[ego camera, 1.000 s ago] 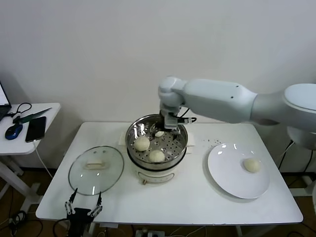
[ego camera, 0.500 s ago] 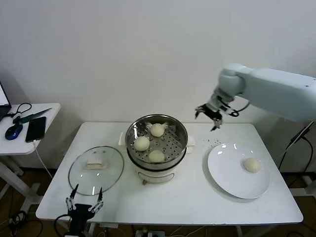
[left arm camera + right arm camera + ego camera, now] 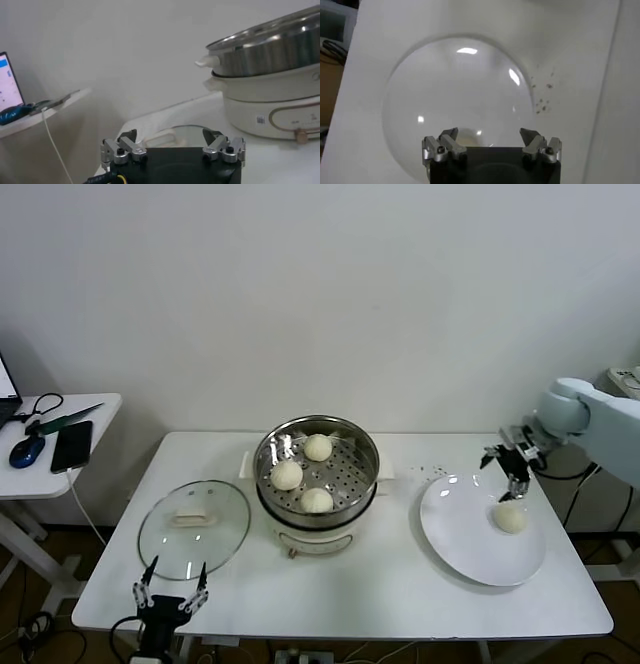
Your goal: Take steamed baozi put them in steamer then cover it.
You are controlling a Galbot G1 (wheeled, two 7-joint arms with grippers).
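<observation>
The steamer (image 3: pixel 352 474) stands mid-table with three baozi inside: one at the back (image 3: pixel 318 447), one on the left (image 3: pixel 287 475) and one at the front (image 3: pixel 317 500). A further baozi (image 3: pixel 510 517) lies on the white plate (image 3: pixel 460 529) at the right. My right gripper (image 3: pixel 508 461) hangs open just above that baozi, holding nothing. In the right wrist view the right gripper (image 3: pixel 489 135) is over the plate (image 3: pixel 445 90), and the baozi (image 3: pixel 470 136) peeks out beside one finger. The glass cover (image 3: pixel 195 527) lies flat left of the steamer. My left gripper (image 3: pixel 170 589) waits open at the table's front edge.
Dark crumbs (image 3: pixel 430 472) dot the table between steamer and plate. A small side table (image 3: pixel 60 469) at the far left carries a phone, a mouse and cables. In the left wrist view the steamer (image 3: pixel 270 47) rises beyond the cover (image 3: pixel 185 132).
My right arm has swung from over the steamer to the right and down over the plate, leaving a third baozi at the back of the steamer. The left arm has barely moved.
</observation>
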